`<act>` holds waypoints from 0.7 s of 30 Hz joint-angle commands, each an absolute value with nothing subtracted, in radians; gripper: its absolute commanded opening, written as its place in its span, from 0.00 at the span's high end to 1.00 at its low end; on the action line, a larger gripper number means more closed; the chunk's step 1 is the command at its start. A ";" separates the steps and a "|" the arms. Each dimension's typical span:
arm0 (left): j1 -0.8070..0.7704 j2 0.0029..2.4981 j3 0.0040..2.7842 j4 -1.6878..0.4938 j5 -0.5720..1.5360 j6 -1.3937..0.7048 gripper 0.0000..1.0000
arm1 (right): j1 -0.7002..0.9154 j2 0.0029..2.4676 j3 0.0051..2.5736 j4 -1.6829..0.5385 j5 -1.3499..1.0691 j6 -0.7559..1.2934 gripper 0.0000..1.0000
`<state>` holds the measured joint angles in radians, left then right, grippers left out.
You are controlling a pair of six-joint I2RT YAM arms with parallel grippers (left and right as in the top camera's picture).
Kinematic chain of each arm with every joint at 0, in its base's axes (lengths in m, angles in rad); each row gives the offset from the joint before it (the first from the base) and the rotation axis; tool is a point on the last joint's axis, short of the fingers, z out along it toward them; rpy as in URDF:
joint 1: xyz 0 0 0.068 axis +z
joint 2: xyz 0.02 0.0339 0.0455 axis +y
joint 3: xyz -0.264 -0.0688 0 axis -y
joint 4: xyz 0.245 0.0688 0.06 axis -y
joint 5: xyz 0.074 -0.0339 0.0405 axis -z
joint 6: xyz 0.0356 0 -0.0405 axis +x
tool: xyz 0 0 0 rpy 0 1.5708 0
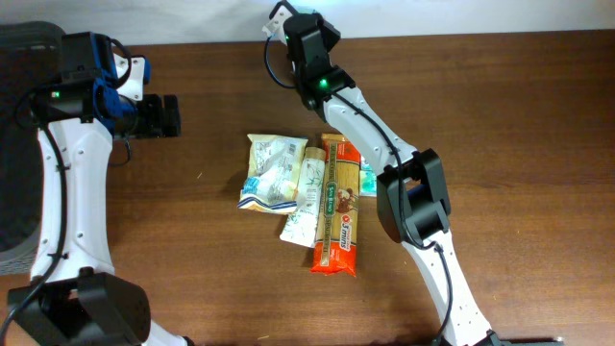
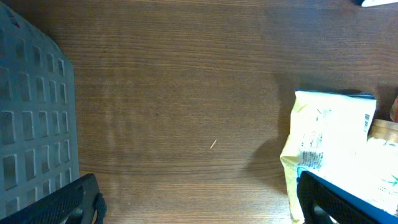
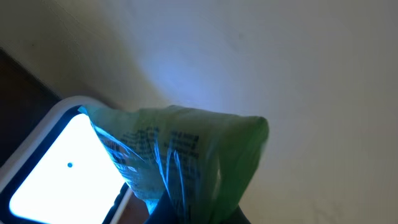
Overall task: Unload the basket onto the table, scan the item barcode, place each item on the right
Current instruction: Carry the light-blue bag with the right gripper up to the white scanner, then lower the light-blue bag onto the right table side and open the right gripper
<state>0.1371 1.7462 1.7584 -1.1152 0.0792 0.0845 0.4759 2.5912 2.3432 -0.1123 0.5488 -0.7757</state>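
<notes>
**DESK:** What did the overhead view show?

**PHOTOGRAPHER:** Two white arms worked over a brown wooden counter. The left pincer hung at the left side, well apart from four packets lying mid-counter. These were a pale yellow packet, a white-and-green pouch, an orange spaghetti pack and a teal packet, the last partly hidden under the right arm. The right pincer reached to the counter's far edge. From above, its load could not be made out.

**DESK:** And the left wrist?

**PHOTOGRAPHER:** Its fingers stood wide apart with nothing between them but bare wood. A grey slotted basket filled the left edge. The pale yellow packet lay at the right, just beside one fingertip.

**DESK:** The right wrist?

**PHOTOGRAPHER:** The right pincer was clamped tight on a green packet, with printed lettering showing on its side. The packet was held in the air just above a lit panel with a white rim, against a pale wall. Whether packet and panel touched could not be told.
</notes>
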 commanded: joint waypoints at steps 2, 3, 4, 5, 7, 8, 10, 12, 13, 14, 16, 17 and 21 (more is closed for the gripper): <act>0.141 1.735 1.766 -1.116 0.090 0.075 0.01 | 0.484 2.381 2.362 -0.362 0.431 -0.519 0.96; 0.141 1.735 1.766 -1.116 0.090 0.075 0.01 | 0.484 2.320 2.362 -0.451 0.382 -0.399 0.96; 0.141 1.735 1.766 -1.116 0.090 0.075 0.01 | 0.483 2.265 2.362 -0.527 0.331 -0.297 0.96; 0.141 1.735 1.766 -1.116 0.090 0.075 0.01 | 0.473 2.170 2.362 -0.676 0.253 -0.136 0.96; 0.141 1.735 1.766 -1.116 0.090 0.075 0.01 | 0.455 2.007 2.362 -0.985 0.208 0.017 0.96; 0.141 1.735 1.766 -1.116 0.090 0.075 0.01 | 0.423 1.919 2.362 -1.163 0.169 0.091 0.96; 0.141 1.735 1.766 -1.116 0.090 0.075 0.01 | 0.311 1.850 2.362 -1.367 -0.042 0.100 0.96; 0.141 1.735 1.766 -1.116 0.090 0.075 0.01 | 0.146 1.863 2.355 -1.519 -0.157 0.099 0.96; 0.141 1.735 1.766 -1.116 0.090 0.075 0.01 | 0.073 1.880 2.336 -1.553 -0.166 0.099 0.96; 0.141 1.735 1.766 -1.116 0.090 0.075 0.01 | 0.009 1.893 2.301 -1.560 -0.166 0.109 0.96; 0.141 1.735 1.766 -1.116 0.090 0.075 0.01 | -0.123 1.918 2.141 -1.524 -0.188 0.114 0.96; 0.141 1.735 1.766 -1.116 0.090 0.075 0.01 | -0.174 1.920 2.019 -1.467 -0.197 0.114 0.96; 0.141 1.735 1.766 -1.116 0.090 0.075 0.01 | -0.360 1.920 1.587 -1.177 -0.264 0.140 0.96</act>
